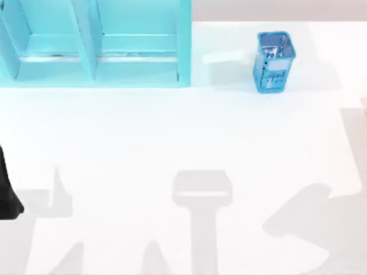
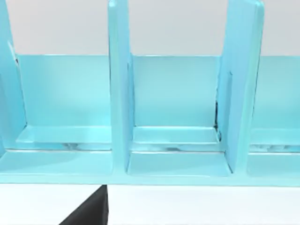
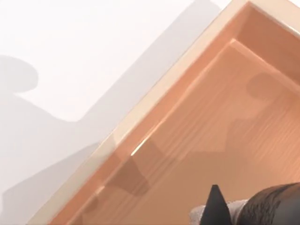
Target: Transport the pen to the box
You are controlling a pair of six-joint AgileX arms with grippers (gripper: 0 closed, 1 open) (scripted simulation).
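Note:
In the right wrist view the pen (image 3: 267, 206) crosses close to the camera, with a black part and a light grey-white end. My right gripper (image 3: 220, 214) is at the pen, one black fingertip (image 3: 214, 205) in front of it, and looks shut on it. Below them is the box (image 3: 140, 126), a wooden tray with a pale rim and an orange-brown floor, so the pen hangs over its inside. My left arm (image 1: 7, 195) is parked at the table's left edge, and a black part of its gripper (image 2: 89, 213) faces the blue shelf.
A light blue shelf unit (image 1: 97, 46) with upright dividers stands at the back left. A blue mesh cup (image 1: 274, 62) stands at the back right, with a pale flat strip (image 1: 223, 56) beside it. The white tabletop (image 1: 183, 143) carries arm shadows.

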